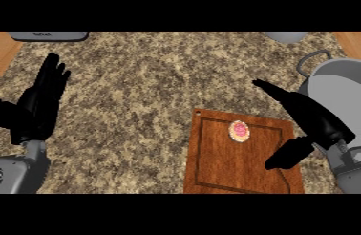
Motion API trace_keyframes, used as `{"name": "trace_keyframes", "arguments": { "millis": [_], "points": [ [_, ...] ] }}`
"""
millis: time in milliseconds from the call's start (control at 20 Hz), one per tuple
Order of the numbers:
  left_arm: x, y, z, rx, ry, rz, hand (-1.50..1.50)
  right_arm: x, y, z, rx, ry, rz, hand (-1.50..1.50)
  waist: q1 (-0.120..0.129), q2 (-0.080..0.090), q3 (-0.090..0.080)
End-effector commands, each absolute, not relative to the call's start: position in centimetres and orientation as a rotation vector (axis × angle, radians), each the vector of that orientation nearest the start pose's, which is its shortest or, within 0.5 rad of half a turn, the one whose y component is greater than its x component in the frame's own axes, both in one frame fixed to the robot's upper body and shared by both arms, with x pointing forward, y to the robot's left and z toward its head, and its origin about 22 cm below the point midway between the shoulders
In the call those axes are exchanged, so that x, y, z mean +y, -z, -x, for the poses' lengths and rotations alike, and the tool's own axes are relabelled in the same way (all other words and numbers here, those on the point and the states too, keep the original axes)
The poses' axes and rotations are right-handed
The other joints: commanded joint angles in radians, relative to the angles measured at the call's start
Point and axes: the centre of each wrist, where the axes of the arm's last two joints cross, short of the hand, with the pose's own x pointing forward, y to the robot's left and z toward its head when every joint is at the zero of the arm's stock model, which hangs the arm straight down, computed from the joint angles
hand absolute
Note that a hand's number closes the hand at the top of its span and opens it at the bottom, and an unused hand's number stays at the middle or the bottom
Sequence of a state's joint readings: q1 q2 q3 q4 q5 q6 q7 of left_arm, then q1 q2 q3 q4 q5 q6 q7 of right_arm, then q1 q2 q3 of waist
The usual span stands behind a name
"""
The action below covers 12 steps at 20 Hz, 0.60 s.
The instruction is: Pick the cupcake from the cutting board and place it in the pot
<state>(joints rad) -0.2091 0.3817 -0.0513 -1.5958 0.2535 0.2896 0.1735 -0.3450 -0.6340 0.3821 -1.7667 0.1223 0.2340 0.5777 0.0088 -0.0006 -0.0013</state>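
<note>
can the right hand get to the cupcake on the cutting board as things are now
Probably yes. The black right hand is open just right of the small pink-topped cupcake, which sits alone near the top of the brown wooden cutting board. Nothing lies between them; the grey metal pot is off to the right.

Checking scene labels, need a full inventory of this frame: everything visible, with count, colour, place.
cupcake: 1, pink top, on the board's upper right part
cutting board: 1, brown wood, lower centre-right of the counter
pot: 1, grey, right edge, loop handle at its upper left
counter: 1, speckled brown-grey stone
grey object: 1, top left edge, cut off
grey object: 1, top right, cut off
left robot hand: black, open, at left
right robot hand: black, open, above the board's right edge
</note>
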Motion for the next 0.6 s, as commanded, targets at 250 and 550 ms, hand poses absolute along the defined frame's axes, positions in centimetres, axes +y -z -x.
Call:
{"name": "trace_keyframes", "arguments": {
  "millis": [250,550],
  "points": [
    [27.8,-7.2,-27.4,-1.591,-0.068,-0.198,0.00,-20.5,-12.6,-27.6,-1.187,-1.068,0.394,-1.50,-0.008,0.000,0.001],
    [27.6,-8.3,-28.6,-1.606,-0.070,-0.215,0.00,-18.5,-9.8,-28.3,-1.075,-1.077,0.497,-1.50,-0.007,0.000,0.001]
  ]
}}
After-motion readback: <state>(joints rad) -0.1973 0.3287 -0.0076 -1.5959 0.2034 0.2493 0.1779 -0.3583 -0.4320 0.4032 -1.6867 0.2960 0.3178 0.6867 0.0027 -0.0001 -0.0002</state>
